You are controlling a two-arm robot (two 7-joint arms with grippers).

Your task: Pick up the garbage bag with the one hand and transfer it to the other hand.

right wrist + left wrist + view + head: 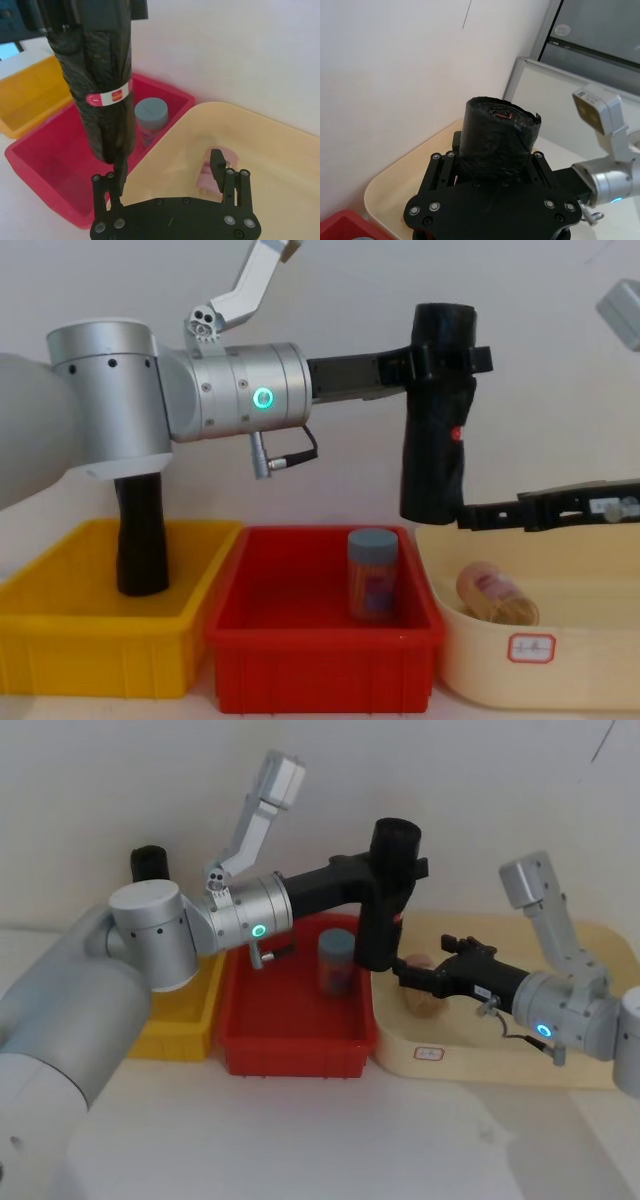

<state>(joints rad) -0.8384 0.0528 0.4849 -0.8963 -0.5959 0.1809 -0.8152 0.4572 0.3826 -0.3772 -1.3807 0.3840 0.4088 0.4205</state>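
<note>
Left hand, green-lit arm, is clamped on the upper part of the garbage bag, a tall matte black roll. It hangs upright in the air above the edge where the red plastic bin meets the beige tray. Right hand waits at the roll's bottom end, fingers spread. The roll looks nearer one finger than centred, though that's hard to judge. With the axis vertical, the grab comes from the side.

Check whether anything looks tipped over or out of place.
A pale jar lies on its side in the beige tray; the blue-lidded jar in the red bin stands upright. Nothing spilled. The left gripper holds the garbage bag aloft, the right gripper open by its lower end.
</note>
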